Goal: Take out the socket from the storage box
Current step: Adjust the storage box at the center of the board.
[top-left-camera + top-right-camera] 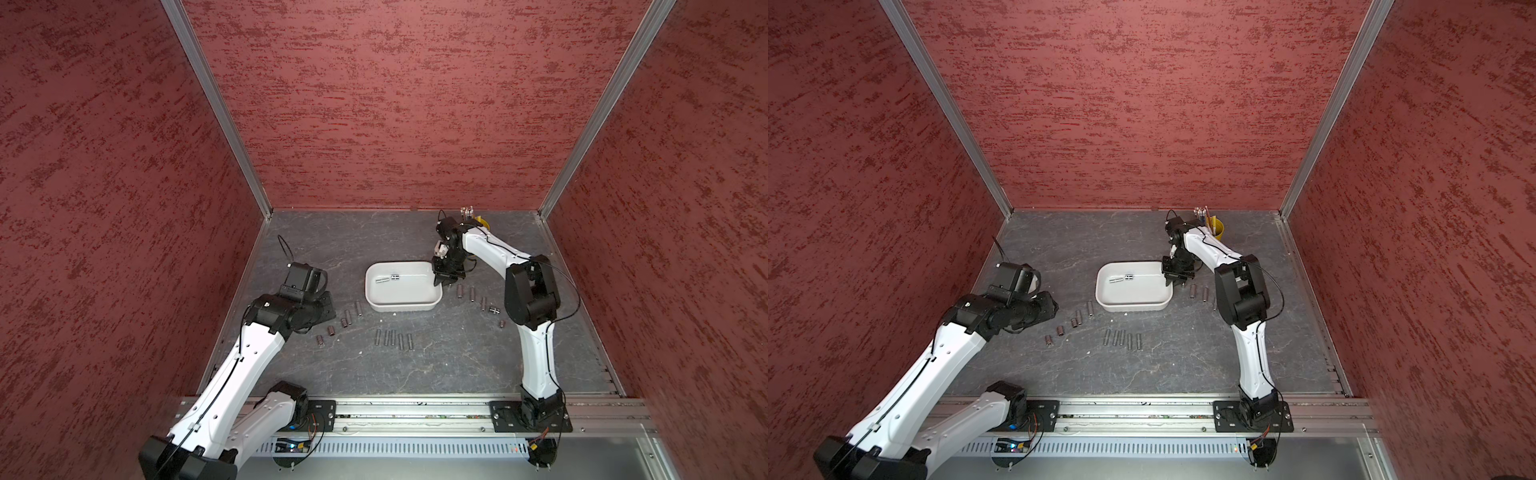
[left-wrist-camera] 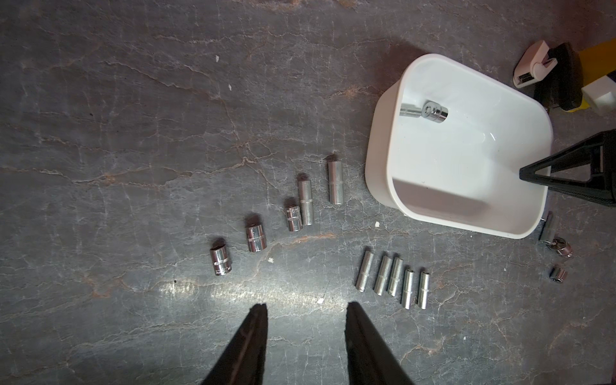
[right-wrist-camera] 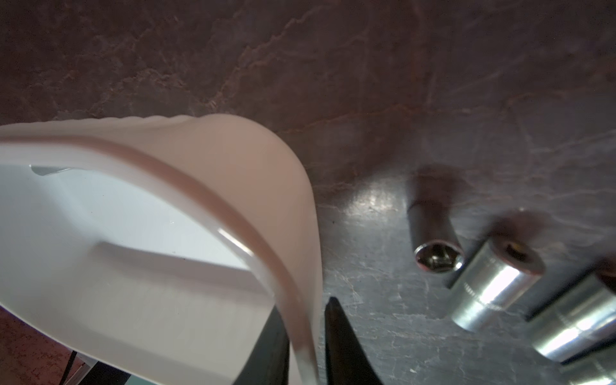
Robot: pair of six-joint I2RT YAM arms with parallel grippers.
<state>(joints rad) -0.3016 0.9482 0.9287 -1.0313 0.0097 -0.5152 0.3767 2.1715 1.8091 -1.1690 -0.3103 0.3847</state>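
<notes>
The storage box (image 1: 399,308) is a shallow white tub in mid-table, seen in both top views (image 1: 1129,307). Two chrome sockets lie inside by its far wall: a long socket (image 1: 381,280) and a short socket (image 1: 395,277), both clear in the left wrist view (image 2: 435,112). My right gripper (image 3: 305,305) straddles the box's right rim, one finger inside and one outside. It is open, with a thin gap beside the outer finger (image 3: 333,320). My left gripper (image 2: 306,305) hangs open and empty over bare table, left of the box.
Several sockets lie in rows on the grey table: left of the box (image 1: 345,320), in front of it (image 1: 394,338) and on its right (image 1: 478,297), close to the right gripper. A yellow pencil bucket (image 1: 1217,227) stands at the back right. Red walls enclose the table.
</notes>
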